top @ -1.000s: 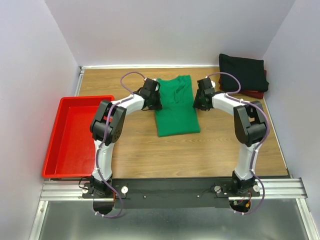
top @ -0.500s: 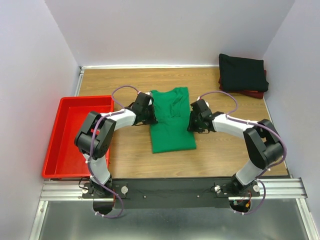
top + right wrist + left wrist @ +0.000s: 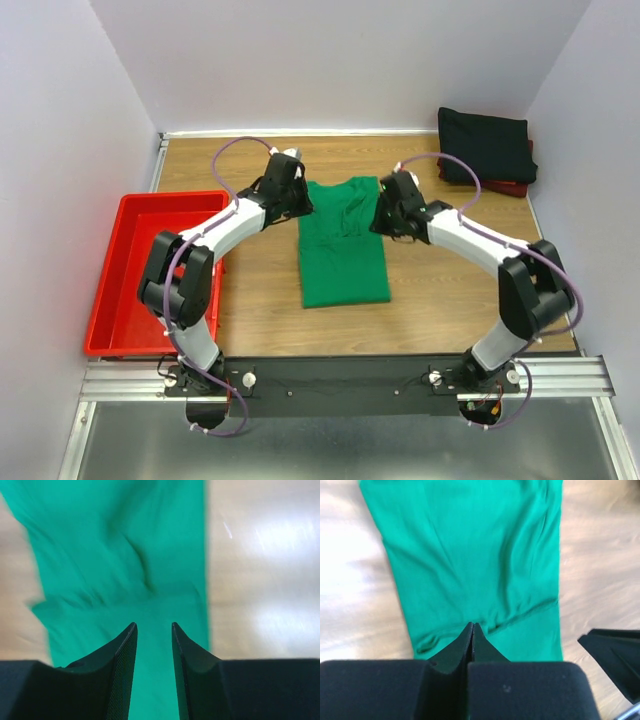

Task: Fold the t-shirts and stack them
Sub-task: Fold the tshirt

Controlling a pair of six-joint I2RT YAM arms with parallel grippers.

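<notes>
- Green t-shirt point(image 3: 343, 250) lies narrow-folded on the bench, right of the red tray point(image 3: 135, 300).
- Left jaws pressed closed, right jaws parted — both empty above it.
- Lengthwise fold looks done; next needs gripping one end, folding crosswise.

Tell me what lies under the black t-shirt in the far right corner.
A dark red t-shirt lies under the black t-shirt. Only a strip along its near and right edges shows; the rest is covered by the black one.

Red tray point(image 3: 140, 275) on wooden table point(image 3: 450, 300)
</notes>
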